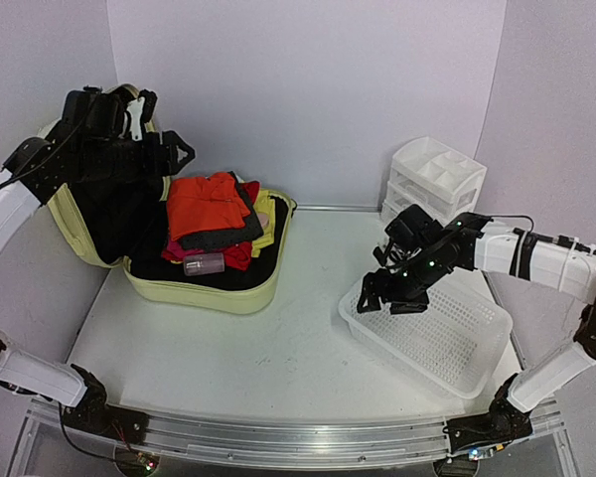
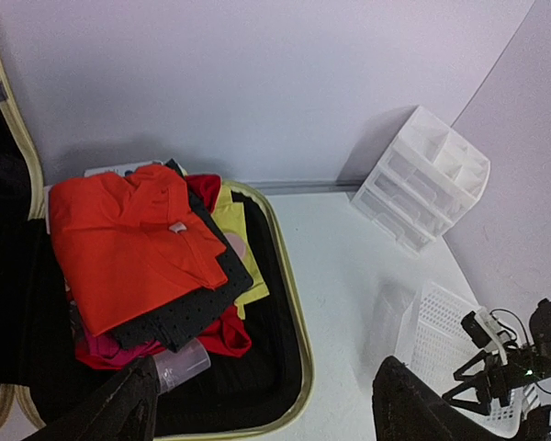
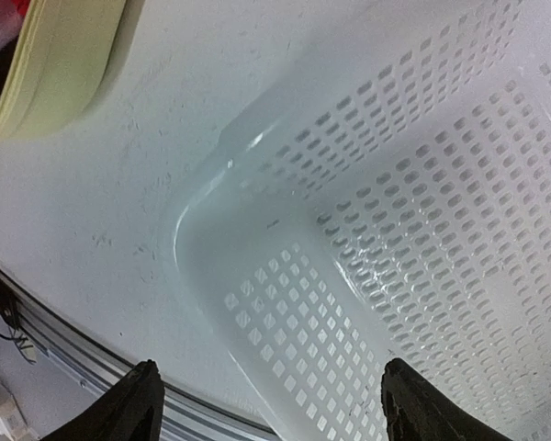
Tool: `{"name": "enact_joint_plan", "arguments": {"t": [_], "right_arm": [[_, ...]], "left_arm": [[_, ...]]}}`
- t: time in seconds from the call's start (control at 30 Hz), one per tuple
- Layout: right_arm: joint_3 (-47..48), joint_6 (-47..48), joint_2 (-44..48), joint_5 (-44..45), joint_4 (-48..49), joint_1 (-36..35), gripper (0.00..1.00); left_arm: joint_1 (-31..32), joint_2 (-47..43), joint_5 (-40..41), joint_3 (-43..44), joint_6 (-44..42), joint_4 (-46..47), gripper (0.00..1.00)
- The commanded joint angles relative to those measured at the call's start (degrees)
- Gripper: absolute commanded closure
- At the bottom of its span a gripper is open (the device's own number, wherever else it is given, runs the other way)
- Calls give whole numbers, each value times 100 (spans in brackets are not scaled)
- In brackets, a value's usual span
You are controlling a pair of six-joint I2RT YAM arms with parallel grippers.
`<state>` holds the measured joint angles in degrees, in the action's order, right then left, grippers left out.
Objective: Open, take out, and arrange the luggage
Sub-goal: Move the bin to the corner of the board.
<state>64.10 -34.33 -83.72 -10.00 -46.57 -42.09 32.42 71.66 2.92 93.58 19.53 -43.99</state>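
Toward the near right, find the right gripper (image 1: 387, 295) spread wide and empty over a corner of the white perforated plastic basket (image 1: 477, 350). Farther back on the left, find the large pale yellow-green hard-shell luggage (image 1: 204, 290) lying open, lid (image 1: 99, 214) standing up on its left side, folded clothes (image 1: 226, 238) under an orange garment (image 1: 209, 204) stacked inside. Judge the left gripper (image 1: 174, 156), released and holding nothing, much the higher, poised by the lid with the stack below it.
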Motion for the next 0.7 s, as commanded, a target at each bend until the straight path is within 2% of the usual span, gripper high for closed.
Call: {"name": "enact_joint_plan", "arguments": {"t": [0.0,0.07,0.13,0.17,0.23,0.47,0.57,0.67], "right_arm": [[-130,450,280,-182,-141,-432,19],[-130,532,125,83,-264,-657,21],[-66,562,-84,458,-356,-769,27],[-30,580,-177,613,-361,-802,33],[102,619,-425,1121,-366,-894,52],[698,830,-1125,2136,-606,-1257,58],[871,861,-1323,2260,-663,-1326,72],[1128,757,-1419,2017,-522,-1339,81]], "left_arm": [[45,85,-270,-234,-182,127,18],[45,160,-274,-350,-294,127,17],[45,248,-250,-451,-376,132,15],[45,286,-196,-499,-406,131,14],[45,370,-115,-598,-476,130,14],[44,191,125,-868,-568,134,13],[37,72,270,-1005,-618,136,12],[36,59,378,-1101,-643,144,12]]}}
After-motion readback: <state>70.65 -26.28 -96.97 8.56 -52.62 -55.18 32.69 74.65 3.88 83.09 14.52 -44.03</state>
